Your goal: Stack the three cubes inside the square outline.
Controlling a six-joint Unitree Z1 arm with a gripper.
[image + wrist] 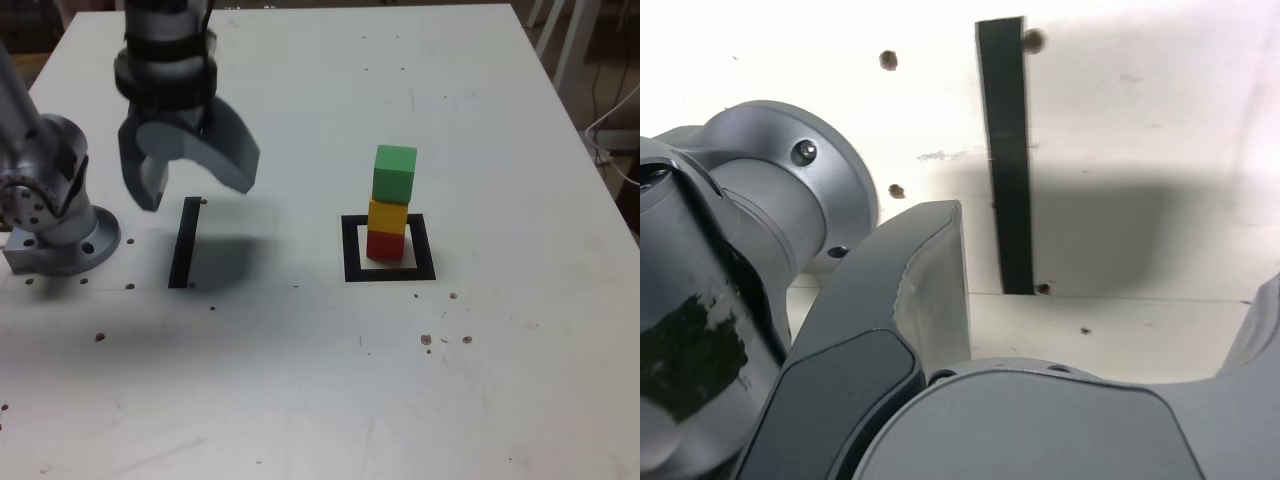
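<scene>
Three cubes form an upright tower inside the square outline (pixel 390 272) in the exterior view: the red cube (pixel 386 245) at the bottom, the yellow cube (pixel 388 216) on it, the green cube (pixel 394 174) on top, turned slightly. My gripper (pixel 190 185) hangs far off at the exterior view's left, above the table, jaws spread wide and empty. In the wrist view my gripper (pixel 1110 270) shows one grey finger (pixel 930 280) over the bare table; the cubes and outline are out of that view.
A straight black tape strip (pixel 185 243) (pixel 1006 150) lies under the gripper. The arm's round grey base (pixel 55 215) (pixel 790 190) is bolted at the exterior view's left. Small screw holes (pixel 445 340) dot the white table (pixel 320 400).
</scene>
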